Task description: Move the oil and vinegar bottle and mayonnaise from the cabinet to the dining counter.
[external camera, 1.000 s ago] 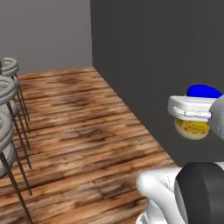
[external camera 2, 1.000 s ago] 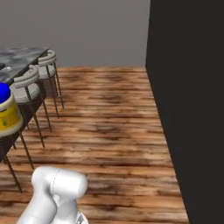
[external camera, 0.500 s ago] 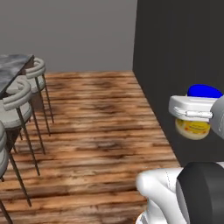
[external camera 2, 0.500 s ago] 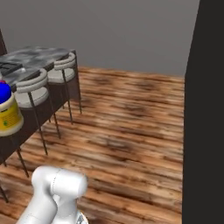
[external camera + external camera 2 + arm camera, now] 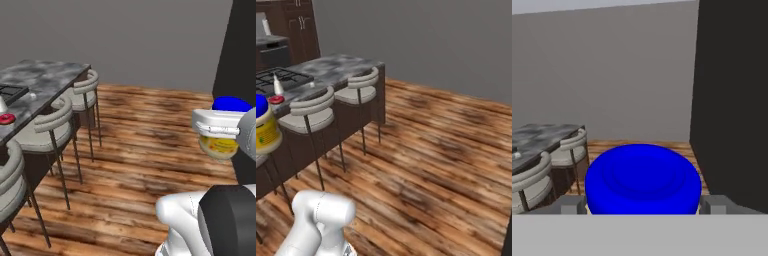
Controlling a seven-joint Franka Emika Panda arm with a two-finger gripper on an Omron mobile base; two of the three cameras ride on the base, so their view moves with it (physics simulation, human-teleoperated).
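Wood floor, stools by dining counter (image 5: pixel 45 75); gripper (image 5: pixel 218 131) clamps mayonnaise (image 5: pixel 223 141) midair.

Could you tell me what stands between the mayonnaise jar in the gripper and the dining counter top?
In the right base view, the grey-cushioned stools line the near edge of the dining counter, between it and the mayonnaise; wood floor lies beneath.
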